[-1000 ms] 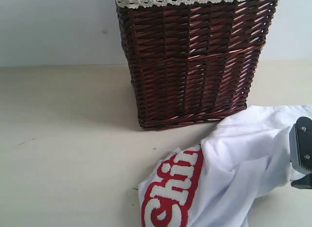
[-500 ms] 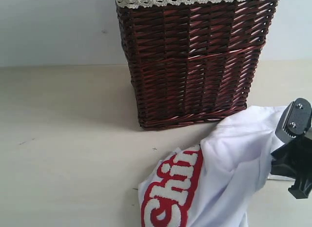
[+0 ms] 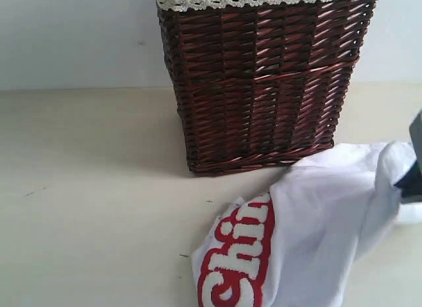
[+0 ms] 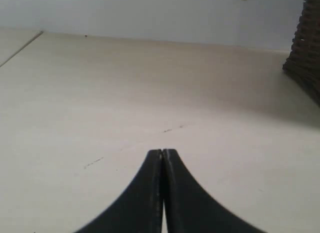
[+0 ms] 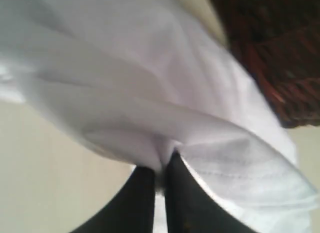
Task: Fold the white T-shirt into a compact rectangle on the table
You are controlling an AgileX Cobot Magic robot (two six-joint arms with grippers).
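The white T-shirt lies crumpled on the table at the lower right of the exterior view, its red-outlined fluffy letters facing left. My right gripper is shut on a pinched fold of the white T-shirt; only a dark sliver of that gripper shows at the right edge of the exterior view, with cloth draped up to it. My left gripper is shut on nothing and hangs over the bare table, far from the shirt.
A tall dark brown wicker basket with a lace-trimmed liner stands behind the shirt, almost touching its far edge. The basket's corner shows in the left wrist view. A pale wall rises behind the table.
My right gripper has closed on the shirt's right part and drawn back toward the right edge, lifting that cloth. The lettered part shifted slightly. The left gripper has not moved.
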